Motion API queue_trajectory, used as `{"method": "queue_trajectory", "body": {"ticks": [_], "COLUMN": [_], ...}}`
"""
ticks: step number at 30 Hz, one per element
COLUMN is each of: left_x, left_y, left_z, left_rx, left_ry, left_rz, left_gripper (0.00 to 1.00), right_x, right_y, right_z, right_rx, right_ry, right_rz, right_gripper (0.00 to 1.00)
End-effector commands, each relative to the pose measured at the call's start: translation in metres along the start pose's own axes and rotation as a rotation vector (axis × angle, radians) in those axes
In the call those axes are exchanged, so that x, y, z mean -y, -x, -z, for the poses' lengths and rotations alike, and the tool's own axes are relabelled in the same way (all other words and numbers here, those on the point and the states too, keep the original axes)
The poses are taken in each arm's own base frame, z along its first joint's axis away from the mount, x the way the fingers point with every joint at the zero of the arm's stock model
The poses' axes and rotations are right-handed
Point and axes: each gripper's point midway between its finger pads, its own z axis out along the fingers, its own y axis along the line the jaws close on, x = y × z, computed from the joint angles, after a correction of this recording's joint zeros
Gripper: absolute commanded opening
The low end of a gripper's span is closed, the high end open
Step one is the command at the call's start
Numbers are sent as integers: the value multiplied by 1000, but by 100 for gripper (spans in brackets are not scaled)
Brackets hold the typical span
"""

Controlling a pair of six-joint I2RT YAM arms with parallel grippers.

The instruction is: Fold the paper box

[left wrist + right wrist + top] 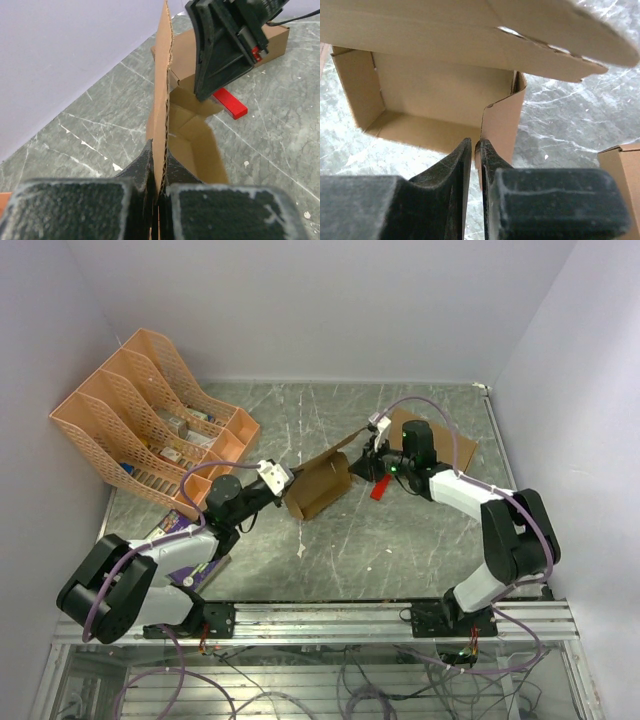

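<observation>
The plain brown thin-cardboard paper box (318, 488), partly folded into an open trough with one long flap raised, is held up above the grey marbled tabletop (400, 540) just to the right of the near corner of the orange plastic mesh file rack (150, 420).

The left hand (159, 167) is at the end of the box nearer the rack. Its black fingers (140, 167) are pressed together on a thin panel that stands upright and edge-on between them.

The right hand (476, 150) is at the box's end farther from the rack, its fingers slightly parted at a small side flap at the corner of the open box, with the box's hollow inside facing its camera.

A flat red strip (231, 104) lies on the tabletop beside that far end. Farther still from the rack, a larger brown cardboard box (455, 445) sits behind the right arm, apart from the paper box.
</observation>
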Motion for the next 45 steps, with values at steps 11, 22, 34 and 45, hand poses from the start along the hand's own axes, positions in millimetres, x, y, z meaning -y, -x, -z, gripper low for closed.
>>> {"method": "queue_trajectory", "body": {"ticks": [11, 22, 34, 45], "left_x": [6, 21, 20, 19], "left_y": [18, 11, 9, 18], "left_z": [-4, 6, 8, 10], "left_rx": [65, 41, 48, 74], "left_ry": [-66, -134, -110, -102], "left_rz": [-82, -95, -74, -67], "left_gripper": [7, 7, 7, 7], "right_x": [10, 1, 16, 62], "right_y": [-8, -15, -15, -13], "right_z": [3, 19, 38, 20], "right_rx": [39, 50, 50, 7], "right_ry": [203, 321, 274, 57], "right_rz": [-120, -138, -153, -97], "right_gripper": [30, 44, 54, 59]}}
